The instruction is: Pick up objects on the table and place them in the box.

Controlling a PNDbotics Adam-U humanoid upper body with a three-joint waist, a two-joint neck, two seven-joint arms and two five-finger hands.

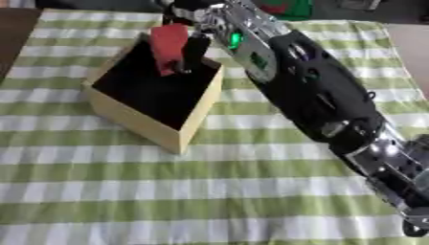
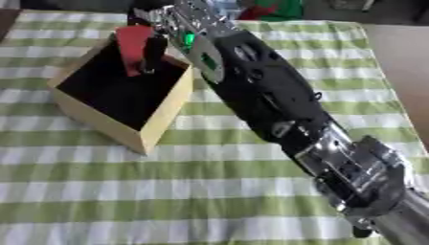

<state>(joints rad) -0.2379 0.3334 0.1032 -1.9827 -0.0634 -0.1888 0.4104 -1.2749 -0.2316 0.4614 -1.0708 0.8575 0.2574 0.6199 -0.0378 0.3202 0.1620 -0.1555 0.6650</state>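
Observation:
An open wooden box [image 1: 134,122] with a dark inside stands on the left half of the table. My right arm reaches across from the lower right to the box's far corner. My right hand [image 1: 194,48] hangs over the box's opening, fingers curled round a red block [image 1: 169,45] that points down into it. The block's lower end is level with the box's rim. What lies on the box's floor is lost in shadow. My left hand shows in neither view.
A green and white striped cloth [image 1: 209,191] covers the table. Something red and green [image 1: 281,7] sits at the far edge behind the arm. A brown table edge [image 1: 13,33] shows at the far left.

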